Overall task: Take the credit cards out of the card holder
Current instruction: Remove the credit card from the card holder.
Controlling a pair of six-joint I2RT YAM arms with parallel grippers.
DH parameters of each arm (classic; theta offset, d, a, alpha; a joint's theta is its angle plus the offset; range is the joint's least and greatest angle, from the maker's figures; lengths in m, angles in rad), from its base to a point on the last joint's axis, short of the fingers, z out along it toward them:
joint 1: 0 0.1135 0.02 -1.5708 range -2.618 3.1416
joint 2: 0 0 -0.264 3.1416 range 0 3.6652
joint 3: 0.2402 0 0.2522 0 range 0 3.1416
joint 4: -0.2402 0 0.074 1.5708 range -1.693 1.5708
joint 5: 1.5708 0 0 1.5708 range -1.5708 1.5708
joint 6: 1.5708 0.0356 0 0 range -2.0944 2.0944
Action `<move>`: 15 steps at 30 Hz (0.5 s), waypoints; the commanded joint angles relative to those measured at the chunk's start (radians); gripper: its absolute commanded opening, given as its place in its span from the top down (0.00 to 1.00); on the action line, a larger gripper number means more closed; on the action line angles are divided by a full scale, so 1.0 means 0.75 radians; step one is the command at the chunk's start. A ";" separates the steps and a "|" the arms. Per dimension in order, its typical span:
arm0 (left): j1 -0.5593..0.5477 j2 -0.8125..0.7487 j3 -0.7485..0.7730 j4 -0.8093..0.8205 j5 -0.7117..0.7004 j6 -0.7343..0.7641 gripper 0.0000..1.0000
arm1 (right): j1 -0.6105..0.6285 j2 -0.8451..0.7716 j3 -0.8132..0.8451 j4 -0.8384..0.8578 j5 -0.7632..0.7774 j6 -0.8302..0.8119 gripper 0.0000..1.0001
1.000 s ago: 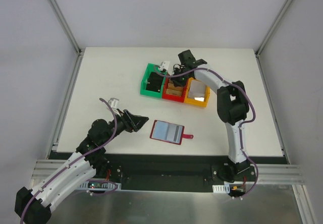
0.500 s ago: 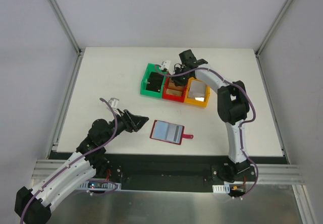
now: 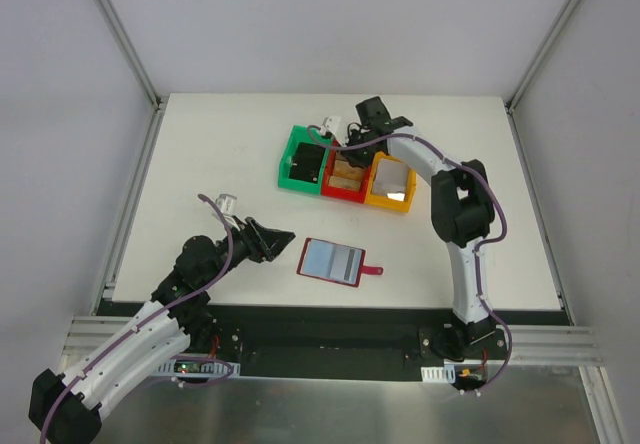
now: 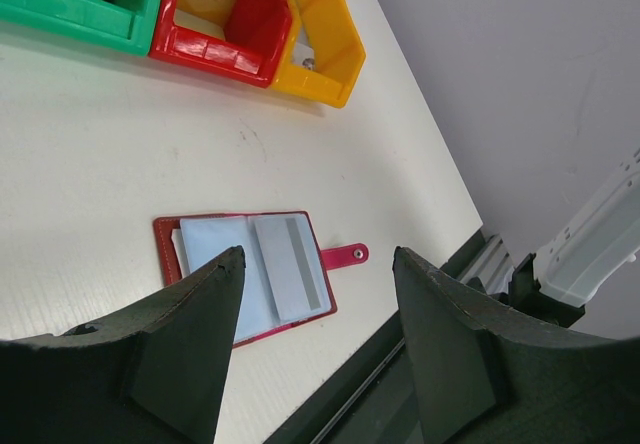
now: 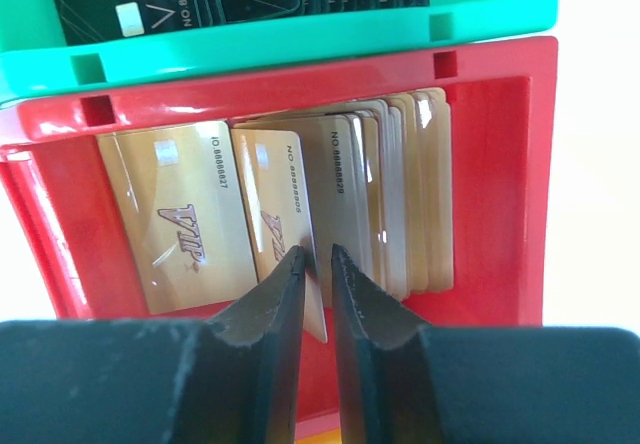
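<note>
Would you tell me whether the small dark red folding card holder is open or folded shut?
Open: the dark red card holder lies spread flat on the white table, both grey-blue panels up.

The red bin (image 5: 490, 74) is glossy moulded plastic, the gold cards (image 5: 185, 224) smooth and shiny, the white table (image 4: 120, 134) matt.

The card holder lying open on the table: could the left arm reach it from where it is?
Probably yes. The left end effector hovers open right beside the card holder, with nothing lying between them.
</note>
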 commanded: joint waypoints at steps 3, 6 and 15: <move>0.008 -0.009 -0.013 0.020 -0.008 0.009 0.39 | -0.006 -0.043 0.050 0.054 0.067 0.030 0.80; 0.008 -0.005 -0.011 0.022 -0.008 0.007 0.39 | -0.006 -0.086 0.050 0.089 0.094 0.042 0.80; 0.008 -0.009 -0.011 0.020 -0.010 -0.001 0.39 | 0.002 -0.360 -0.028 0.217 0.163 0.122 0.76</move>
